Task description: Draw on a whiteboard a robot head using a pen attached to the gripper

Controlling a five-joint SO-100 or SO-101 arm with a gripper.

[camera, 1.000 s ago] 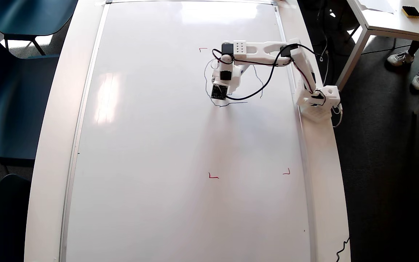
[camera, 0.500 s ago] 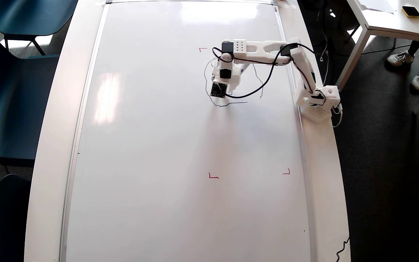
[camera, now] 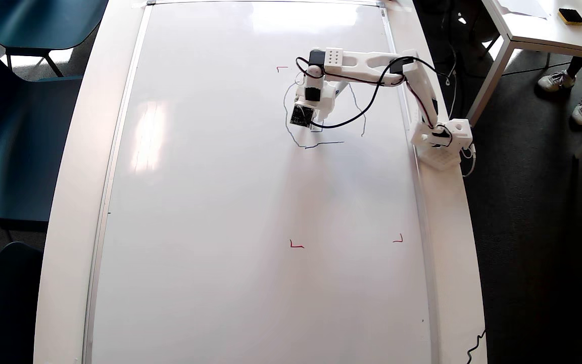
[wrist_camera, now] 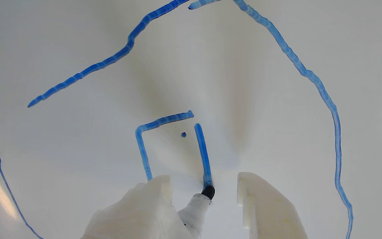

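Fingers (wrist_camera: pixel 158 196) spread, gripping nothing; pen (wrist_camera: pixel 197 207) fixed between them, tip touching whiteboard (wrist_camera: pixel 61 39) to ink robot head (wrist_camera: pixel 204 152) square.

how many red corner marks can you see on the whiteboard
3 on the whiteboard: one upper left of the arm, two lower. A fourth may be hidden under the arm.

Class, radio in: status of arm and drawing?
White claw gripper open, taped marker pen between fingers, tip on glossy whiteboard. Blue robot head outline incomplete; small square unclosed. Nothing obstructing.
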